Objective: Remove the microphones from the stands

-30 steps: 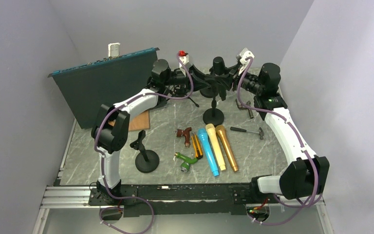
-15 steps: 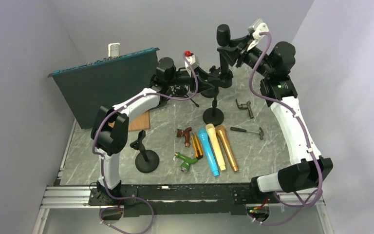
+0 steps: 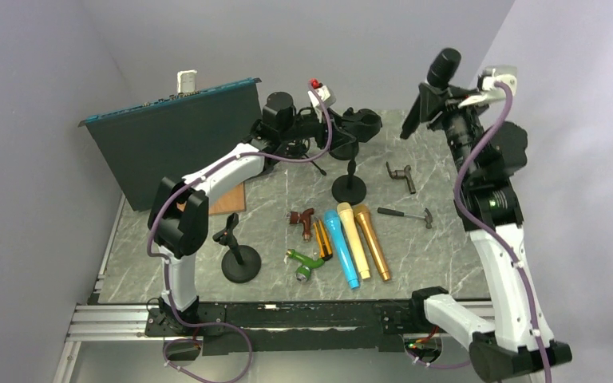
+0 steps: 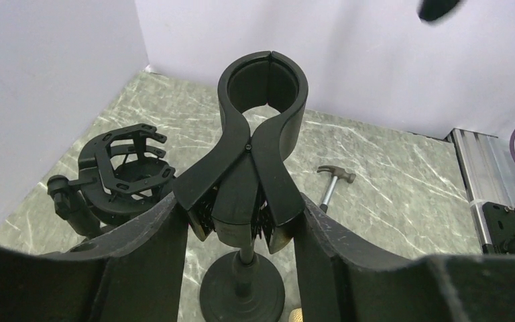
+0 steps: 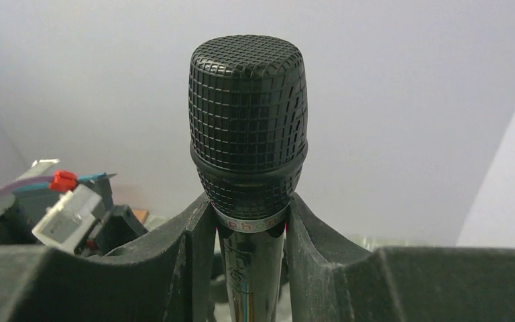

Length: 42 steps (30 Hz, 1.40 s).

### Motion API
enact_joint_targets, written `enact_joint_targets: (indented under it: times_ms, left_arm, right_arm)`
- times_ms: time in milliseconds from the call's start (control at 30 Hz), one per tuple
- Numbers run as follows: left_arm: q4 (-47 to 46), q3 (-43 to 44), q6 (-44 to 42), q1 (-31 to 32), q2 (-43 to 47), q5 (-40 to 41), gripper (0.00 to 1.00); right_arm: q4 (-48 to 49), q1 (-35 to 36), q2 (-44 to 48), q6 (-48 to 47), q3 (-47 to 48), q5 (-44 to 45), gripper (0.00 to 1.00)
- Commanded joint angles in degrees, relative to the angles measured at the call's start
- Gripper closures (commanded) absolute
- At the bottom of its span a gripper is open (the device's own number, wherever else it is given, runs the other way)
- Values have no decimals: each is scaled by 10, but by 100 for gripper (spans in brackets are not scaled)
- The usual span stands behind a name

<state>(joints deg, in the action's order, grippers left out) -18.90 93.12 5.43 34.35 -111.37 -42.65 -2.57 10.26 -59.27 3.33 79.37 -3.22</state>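
Ideally the right gripper [image 5: 248, 225], pinching the microphone [image 5: 248, 100] high at far right, should lower it gently while the left gripper [image 4: 241, 225] pinches the empty stand clip [image 4: 263, 127] steady.

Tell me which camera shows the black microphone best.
The right wrist view: the black microphone fills the frame, gripped in the right pincer. The top view shows it small and high; the left wrist view catches only its tip at the top edge.
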Motion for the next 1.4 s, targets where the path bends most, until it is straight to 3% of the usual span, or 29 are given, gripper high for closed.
enact_joint_targets:
  times_ms: [0, 200, 733, 900, 1067, 1233, 1367]
  left_arm:
    - [49, 11, 26, -1, 25, 33, 45]
    - [81, 21, 65, -2, 60, 56, 40]
    - [98, 40, 155, -1, 77, 62, 38]
    - [120, 70, 141, 3, 67, 57, 38]
    - [167, 94, 61, 21, 64, 99, 37]
    - [167, 89, 3, 28, 63, 124, 49]
    - [46, -1, -11, 30, 81, 113, 67]
  right_arm:
    - [-58, -2, 51, 76, -64, 84, 100]
    - [-167, 1, 70, 118, -43, -7, 100]
    - [-296, 21, 101, 155, -120, 27, 100]
    - [-298, 21, 100, 151, -149, 29, 100]
    - [-284, 21, 91, 142, -166, 31, 100]
    - [-315, 21, 52, 132, -163, 95, 100]
    - [-331, 21, 16, 120, -160, 93, 100]
